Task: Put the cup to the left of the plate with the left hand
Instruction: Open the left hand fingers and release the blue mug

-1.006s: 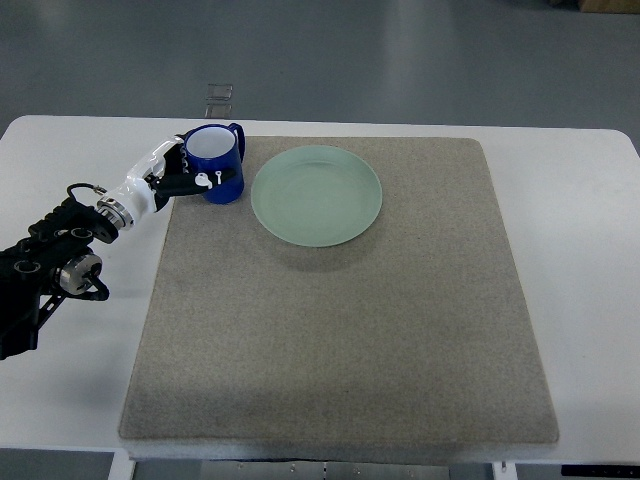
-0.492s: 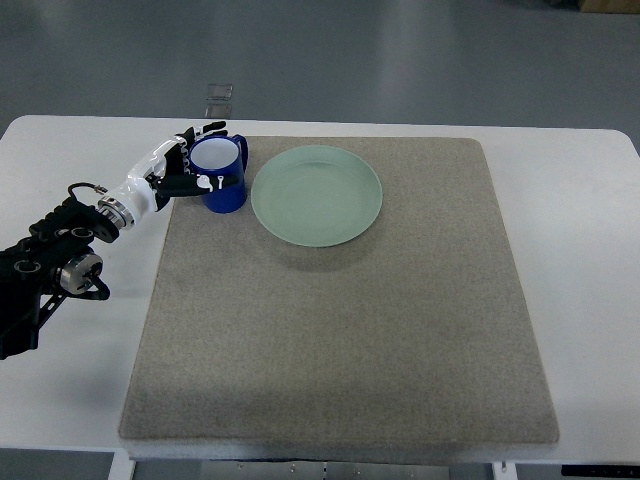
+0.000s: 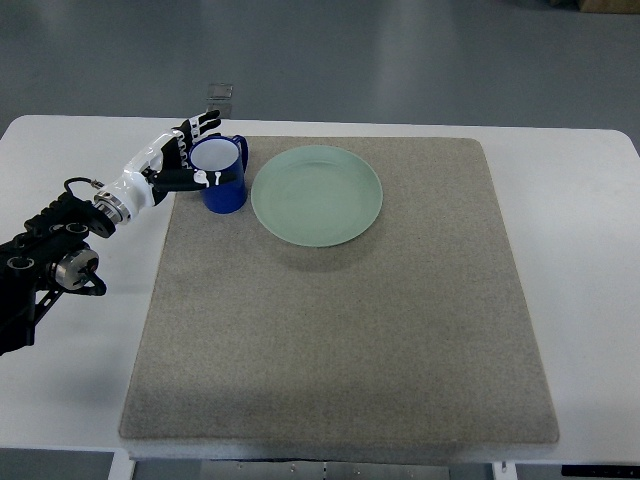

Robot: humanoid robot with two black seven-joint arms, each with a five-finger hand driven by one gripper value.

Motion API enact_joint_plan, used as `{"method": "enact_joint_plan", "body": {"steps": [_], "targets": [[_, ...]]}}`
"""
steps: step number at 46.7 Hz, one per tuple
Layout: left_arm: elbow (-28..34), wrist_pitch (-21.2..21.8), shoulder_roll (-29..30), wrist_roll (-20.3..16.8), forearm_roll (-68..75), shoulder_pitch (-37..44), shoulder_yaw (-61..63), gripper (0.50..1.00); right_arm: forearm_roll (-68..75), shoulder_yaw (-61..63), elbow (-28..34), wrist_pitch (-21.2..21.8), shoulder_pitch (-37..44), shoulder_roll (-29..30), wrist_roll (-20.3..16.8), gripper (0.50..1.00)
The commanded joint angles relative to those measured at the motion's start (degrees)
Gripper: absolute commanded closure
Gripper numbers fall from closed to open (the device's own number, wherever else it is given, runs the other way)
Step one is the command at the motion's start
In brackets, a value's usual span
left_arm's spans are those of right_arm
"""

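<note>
A blue cup (image 3: pixel 226 187) with a white inside stands upright on the grey mat (image 3: pixel 340 330), just left of the pale green plate (image 3: pixel 316 195) and apart from it. Its handle points to the far right. My left hand (image 3: pixel 192 152) is at the cup's left side, its arm coming in from the left edge. The fingers (image 3: pixel 203 124) are spread upward and away from the cup's rim. The thumb (image 3: pixel 204 179) lies close against the cup's near side. The hand is open and holds nothing.
The mat covers most of the white table (image 3: pixel 590 250). A small clear object (image 3: pixel 217 93) lies on the floor beyond the table's far edge. My left arm's black joints (image 3: pixel 50 255) rest over the table's left side.
The cup has settled upright on the mat, slightly nearer. My left hand's fingers have uncurled from around it and spread upward.
</note>
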Motion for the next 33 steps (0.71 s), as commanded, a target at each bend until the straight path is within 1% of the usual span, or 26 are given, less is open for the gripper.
{"method": "enact_joint_plan", "body": {"steps": [1,8,13,19,27,33], "targets": [[-1.3,-0.4,0.5,0.0,0.1,0.1,-1.3,0.504,0.0,0.0,0.0,0.0,0.0,0.0,0.0,0.568],[-5.8,-2.0,2.5,0.0,0.1,0.2,-3.5,0.504,0.0,0.0,0.0,0.0,0.0,0.0,0.0,0.568],[-7.5,-3.8,3.1,0.0,0.1,0.3,-4.5,0.504,0.0,0.0,0.0,0.0,0.0,0.0,0.0,0.568],[-8.0,-5.1,3.5,0.0,0.1,0.2,-6.3,0.504,0.0,0.0,0.0,0.0,0.0,0.0,0.0,0.568],[-7.9,-7.9,2.8,0.1,-0.1,-0.1,-13.2,0.504,0.0,0.0,0.0,0.0,0.0,0.0,0.0,0.568],[-7.8,-7.8,2.4,0.2,-4.7,-0.8,-16.4,0.504,0.0,0.0,0.0,0.0,0.0,0.0,0.0,0.568]]}}
